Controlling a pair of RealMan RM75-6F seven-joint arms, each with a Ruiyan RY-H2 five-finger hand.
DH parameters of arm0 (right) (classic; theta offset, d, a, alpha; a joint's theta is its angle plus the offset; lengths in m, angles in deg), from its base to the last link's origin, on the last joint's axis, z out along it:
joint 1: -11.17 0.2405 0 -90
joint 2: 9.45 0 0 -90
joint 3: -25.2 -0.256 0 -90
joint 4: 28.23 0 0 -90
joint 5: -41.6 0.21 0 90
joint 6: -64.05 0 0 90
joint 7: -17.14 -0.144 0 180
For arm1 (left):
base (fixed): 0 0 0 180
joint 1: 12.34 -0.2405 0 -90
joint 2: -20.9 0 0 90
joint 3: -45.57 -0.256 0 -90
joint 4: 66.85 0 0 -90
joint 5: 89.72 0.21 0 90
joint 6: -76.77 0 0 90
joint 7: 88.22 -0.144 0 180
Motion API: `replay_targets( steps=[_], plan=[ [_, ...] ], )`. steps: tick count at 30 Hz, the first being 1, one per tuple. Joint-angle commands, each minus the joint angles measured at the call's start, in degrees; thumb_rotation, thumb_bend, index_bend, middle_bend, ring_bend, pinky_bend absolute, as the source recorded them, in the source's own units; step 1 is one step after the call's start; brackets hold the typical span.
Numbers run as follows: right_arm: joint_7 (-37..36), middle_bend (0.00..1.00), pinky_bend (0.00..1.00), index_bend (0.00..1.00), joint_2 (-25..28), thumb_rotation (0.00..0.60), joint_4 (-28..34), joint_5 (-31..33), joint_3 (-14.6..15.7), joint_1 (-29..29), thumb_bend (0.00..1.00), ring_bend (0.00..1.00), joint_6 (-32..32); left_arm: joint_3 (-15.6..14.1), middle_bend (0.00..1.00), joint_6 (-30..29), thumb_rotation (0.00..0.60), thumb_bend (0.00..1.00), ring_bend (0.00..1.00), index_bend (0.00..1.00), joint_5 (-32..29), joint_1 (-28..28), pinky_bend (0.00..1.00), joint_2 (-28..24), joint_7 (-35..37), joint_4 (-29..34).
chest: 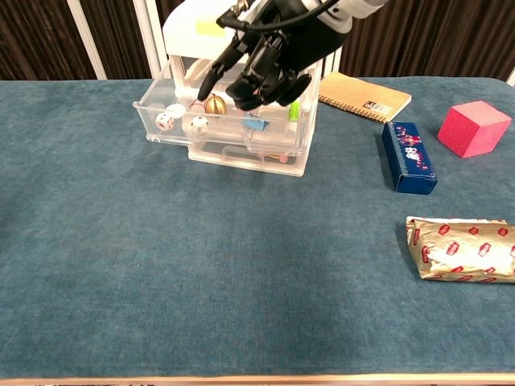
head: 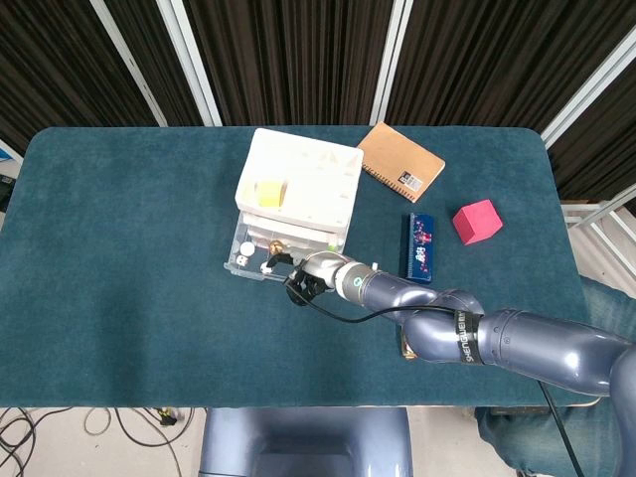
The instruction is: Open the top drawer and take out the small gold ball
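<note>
One arm only shows in our views, the right one, so of the left hand we can say nothing. Nearest us on the teal surface (chest: pixel 241 273) lies a foil-wrapped packet (chest: pixel 460 249), off at our right side and no part of the job. Further out, our right hand (chest: pixel 269 60) hangs over the open top drawer (chest: pixel 173 129) of the clear drawer unit (head: pixel 298 179). Its fingers (chest: pixel 216 71) are curled and point downward. They seem to hold nothing, yet the palm side faces away from the chest camera, so we cannot tell for sure whether it is clenched or loose.

The drawer is already pulled out, so we judge the opening step done and the pick-up in hand. The small gold ball (chest: pixel 214 104) sits inside the drawer, just behind its front wall, with white dice (chest: pixel 198 124) beside it and one fingertip close above it. Being round, it has no long axis and no heading to speak of. The drawer's long side runs across the cabinet front, and it slides out toward us.

Next, in our judgement, the fingers must drop inside the drawer walls and pinch the ball without nudging the dice. It may roll.

Behind lie a blue box (chest: pixel 409 156), a pink block (chest: pixel 475 127) and a brown notebook (chest: pixel 364 96).
</note>
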Motion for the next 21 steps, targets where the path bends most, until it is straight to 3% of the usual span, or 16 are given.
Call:
replay_targets(
  steps=[1,6,13,17,21],
  plan=[
    [-0.07,0.74,0.93,0.16,0.59,0.6,1.07,0.13,0.66,0.16,0.56,0.87,-2.34,0.02,0.0,-0.03,0.6,0.23,0.0,0.13,-0.04,-0.01,0.0,-0.02,0.02,0.02],
    [1.81,0.72,0.93,0.18,1.71,0.6,2.92,-0.3,1.63,0.46,0.38,0.85,-7.68,0.07,0.0,-0.09,0.6,0.23,0.0,0.13,-0.09,-0.02,0.0,-0.07,0.02,0.07],
    [13.12,0.71,0.92,0.22,0.93,0.6,6.64,1.14,5.65,1.58,0.28,0.84,-26.32,0.08,0.0,0.3,0.6,0.23,0.0,0.13,-0.42,0.12,0.0,0.0,-0.07,-0.02],
    [17.23,0.76,0.94,0.22,0.2,0.6,7.39,2.63,5.47,1.88,0.25,0.87,-30.4,0.08,0.0,0.43,0.6,0.23,0.0,0.13,-0.34,0.23,0.0,0.02,-0.24,0.18],
    [22.43,0.79,0.97,0.24,-2.37,0.6,5.51,-0.21,5.05,1.25,0.2,0.91,-36.52,0.18,0.0,0.78,0.6,0.23,0.0,0.13,-0.99,0.3,0.0,0.05,-0.16,0.0]
  ],
)
